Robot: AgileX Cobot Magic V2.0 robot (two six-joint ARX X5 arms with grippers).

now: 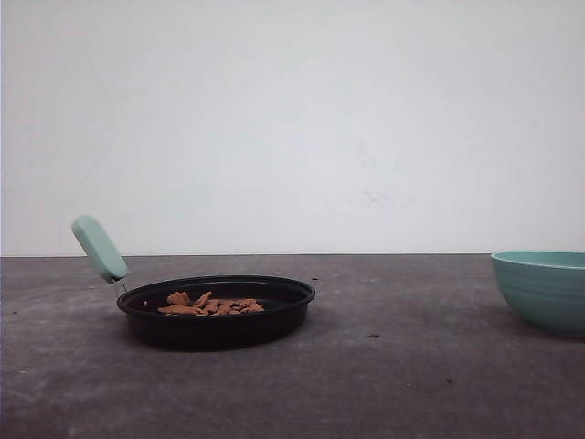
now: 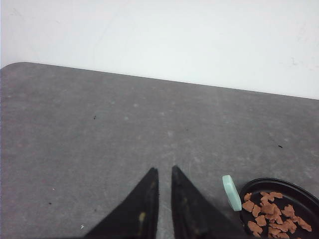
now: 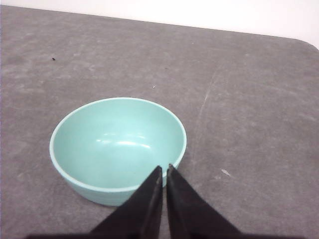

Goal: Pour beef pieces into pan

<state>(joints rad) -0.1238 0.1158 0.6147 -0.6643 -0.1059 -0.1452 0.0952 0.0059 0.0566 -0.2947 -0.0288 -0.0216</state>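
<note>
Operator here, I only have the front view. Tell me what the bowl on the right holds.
Observer: Nothing. In the right wrist view the teal bowl is bare inside, upright on the table.
Operator: Report the right gripper.
Observer: The right gripper hangs over the bowl's near rim, its jaws nearly closed and holding nothing.
Operator: Now the left one.
Observer: The left gripper is over bare table beside the pan, jaws nearly together, gripping nothing.
Operator: Check for spilled beef.
Observer: The beef pieces that show in the left wrist view all lie inside the pan, none on the table beside it.
</note>
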